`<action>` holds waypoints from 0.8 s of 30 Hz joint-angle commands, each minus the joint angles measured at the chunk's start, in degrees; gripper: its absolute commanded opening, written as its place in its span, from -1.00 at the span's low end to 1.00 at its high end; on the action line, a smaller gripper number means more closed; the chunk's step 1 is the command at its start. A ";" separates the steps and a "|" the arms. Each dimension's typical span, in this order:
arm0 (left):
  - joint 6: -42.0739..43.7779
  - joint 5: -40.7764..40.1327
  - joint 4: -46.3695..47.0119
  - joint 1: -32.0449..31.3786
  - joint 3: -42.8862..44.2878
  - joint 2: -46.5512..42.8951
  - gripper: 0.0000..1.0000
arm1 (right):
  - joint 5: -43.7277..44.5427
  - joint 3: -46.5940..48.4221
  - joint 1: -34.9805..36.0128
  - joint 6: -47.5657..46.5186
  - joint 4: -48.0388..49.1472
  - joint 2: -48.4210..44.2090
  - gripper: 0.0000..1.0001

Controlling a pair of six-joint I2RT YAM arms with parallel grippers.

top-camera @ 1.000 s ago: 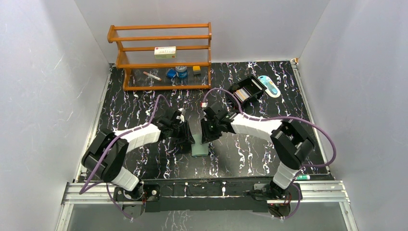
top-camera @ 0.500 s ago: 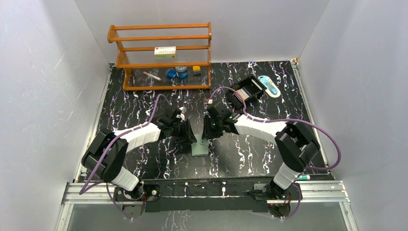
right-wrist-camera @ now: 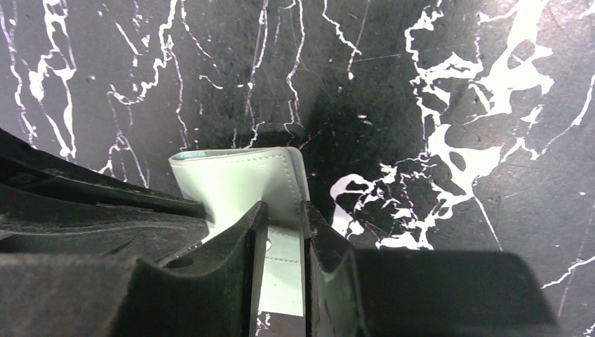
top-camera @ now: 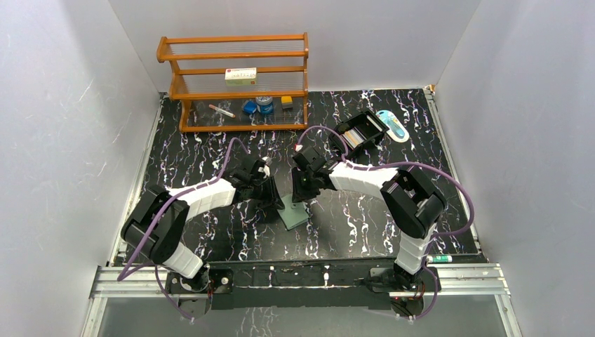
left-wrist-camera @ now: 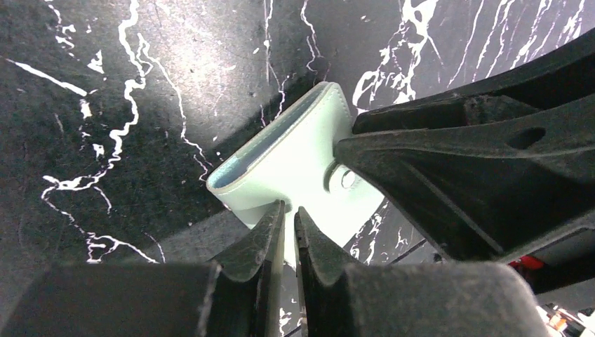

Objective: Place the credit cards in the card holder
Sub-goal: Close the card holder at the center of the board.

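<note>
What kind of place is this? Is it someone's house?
Probably not a house: it looks like a robot testing booth. Plain white walls box in a black marbled table, two robot arms are bolted to a metal rail at its near edge, and a wooden rack holds a few small props.

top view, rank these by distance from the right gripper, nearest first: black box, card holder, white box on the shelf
1. card holder, at the right gripper's fingertips, mid-table
2. black box, back right
3. white box, on the wooden shelf, back left
</note>
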 commanded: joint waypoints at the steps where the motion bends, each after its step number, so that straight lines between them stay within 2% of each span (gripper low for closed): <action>1: 1.85 -2.45 -3.40 0.00 1.09 0.74 -0.79 | 1.61 1.47 0.73 -2.32 -3.00 0.34 -0.40; 6: 2.75 -3.65 -4.05 0.03 1.31 1.85 -0.76 | -1.86 0.97 1.03 -4.13 -2.77 -1.02 -0.45; 11: 2.85 -4.24 -3.61 0.01 0.70 2.53 -0.73 | -3.61 3.37 1.27 -8.42 -7.08 -0.19 -0.44; 16: 2.86 -4.20 -3.09 -0.02 0.79 2.90 -0.70 | -1.31 7.18 1.93 -11.39 -12.83 1.73 -0.44; 24: 2.61 -2.31 -3.00 -0.02 0.99 -0.03 -0.60 | 2.58 7.15 2.01 -7.72 -10.89 -1.55 -0.38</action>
